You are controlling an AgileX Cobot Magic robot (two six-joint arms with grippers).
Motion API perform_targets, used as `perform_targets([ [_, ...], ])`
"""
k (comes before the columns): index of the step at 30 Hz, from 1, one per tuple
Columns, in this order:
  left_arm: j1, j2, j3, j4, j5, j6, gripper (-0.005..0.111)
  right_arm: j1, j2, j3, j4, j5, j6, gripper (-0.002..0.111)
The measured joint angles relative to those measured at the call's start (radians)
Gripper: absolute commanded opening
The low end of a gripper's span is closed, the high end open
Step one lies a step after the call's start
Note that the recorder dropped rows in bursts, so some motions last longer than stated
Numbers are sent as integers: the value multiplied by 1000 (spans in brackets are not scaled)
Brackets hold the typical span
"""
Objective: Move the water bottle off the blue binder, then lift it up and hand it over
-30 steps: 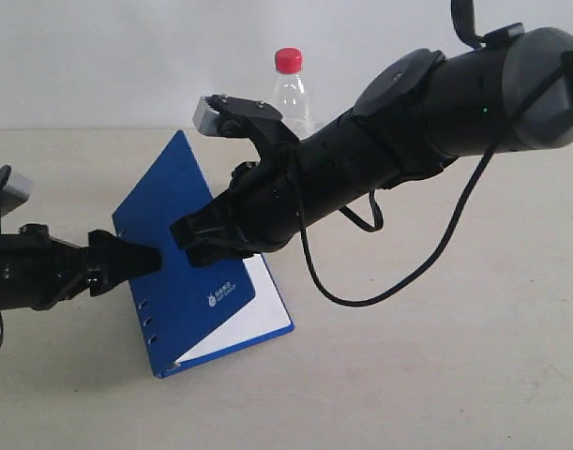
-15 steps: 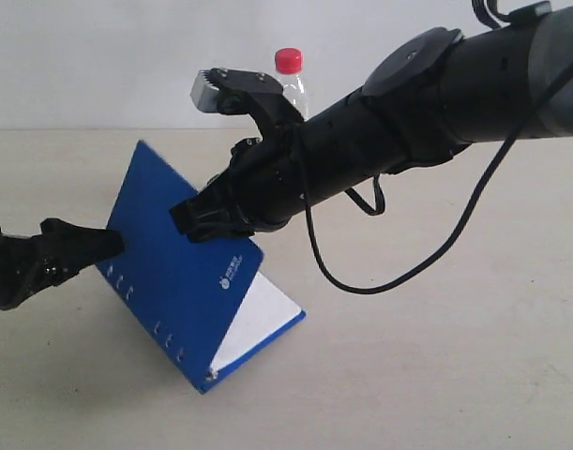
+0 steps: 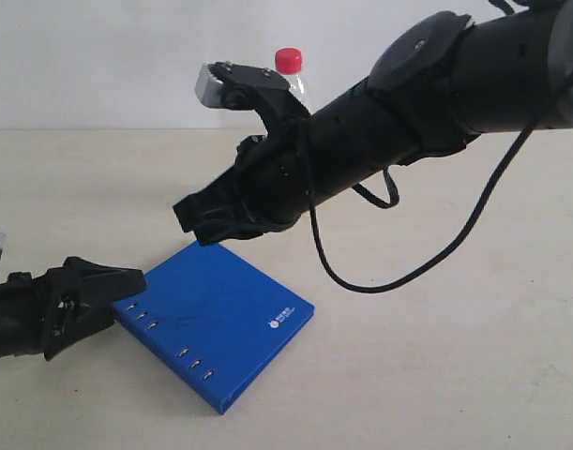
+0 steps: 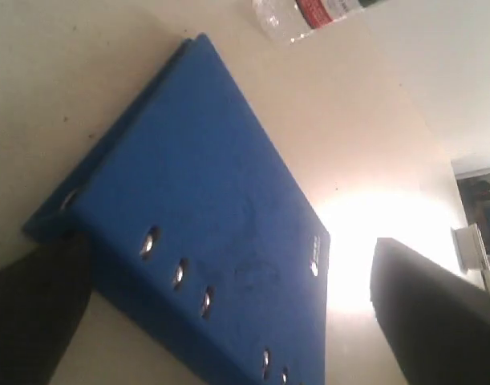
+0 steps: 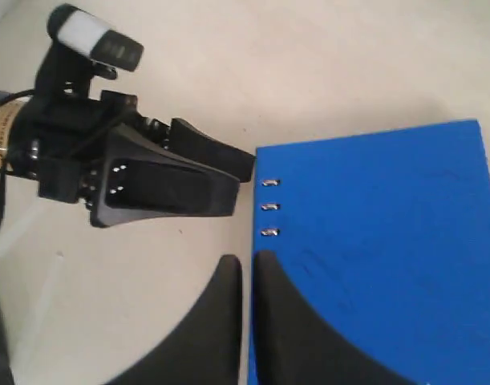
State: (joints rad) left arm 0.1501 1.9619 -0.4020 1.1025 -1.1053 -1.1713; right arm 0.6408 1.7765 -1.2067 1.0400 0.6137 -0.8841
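The blue binder (image 3: 220, 330) lies flat and closed on the table, its slotted spine edge toward my left gripper (image 3: 127, 295). That gripper is open, its fingertips at the binder's near corner, and the cover (image 4: 212, 224) fills the space ahead of its jaws. My right gripper (image 3: 194, 221) hovers shut above the binder's far edge, holding nothing; its fingertips (image 5: 265, 265) meet over the spine edge (image 5: 373, 241). The water bottle (image 3: 290, 75) stands upright behind the right arm, off the binder. Only its red cap and shoulder show; its labelled body (image 4: 317, 12) appears in the left wrist view.
The right arm (image 3: 408, 103) and its looping black cable (image 3: 361, 281) stretch across the middle above the table (image 3: 455, 375). A pale wall (image 3: 98, 56) closes the back. From the right wrist view the left gripper (image 5: 246, 183) sits just beside the binder's spine.
The binder, propped partly open before, has dropped flat and closed on the table. My left gripper has sunk lower and back to the left. The right gripper has risen slightly.
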Motion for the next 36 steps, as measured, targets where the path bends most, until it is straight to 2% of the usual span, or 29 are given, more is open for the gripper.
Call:
perform_targets([
  [1, 0, 5, 0, 15, 3, -7, 87, 0, 0, 0, -63, 3, 49, 0],
  [2, 0, 5, 0, 48, 18, -35, 87, 0, 0, 0, -204, 0, 183, 0],
  [4, 4, 5, 0, 124, 34, -72, 80, 0, 6, 0, -437, -20, 365, 0],
  [5, 4, 5, 0, 147, 36, -82, 62, 0, 11, 0, -484, -28, 405, 0],
  [6, 4, 5, 0, 179, 56, -94, 52, 0, 26, 0, -577, -42, 480, 0],
  [7, 4, 5, 0, 192, 73, -99, 22, 0, 35, 0, -608, -48, 501, 0],
  [8, 6, 5, 0, 207, 96, -103, 10, -2, 48, 0, -680, -59, 553, 0],
  [9, 6, 3, 0, 212, 98, -103, 6, -2, 56, 0, -704, -62, 573, 0],
  [11, 6, -1, 0, 225, 106, -101, 5, -19, 63, -2, -739, -65, 604, 0],
  [16, 4, -15, 0, 240, 170, -118, 4, -147, 126, -17, -744, -54, 634, 0],
  [20, 4, -18, -34, 266, 206, -175, 4, -132, 180, -17, -740, -44, 631, 0],
  [23, -3, -26, -91, 322, 297, -282, 4, -110, 189, -19, -738, -42, 624, 0],
  [25, -28, -26, -128, 345, 379, -363, 4, -105, 189, -23, -736, -42, 624, 0],
  [36, -194, -34, -211, 351, 480, -488, 4, -104, 276, -59, -716, -52, 624, 0],
])
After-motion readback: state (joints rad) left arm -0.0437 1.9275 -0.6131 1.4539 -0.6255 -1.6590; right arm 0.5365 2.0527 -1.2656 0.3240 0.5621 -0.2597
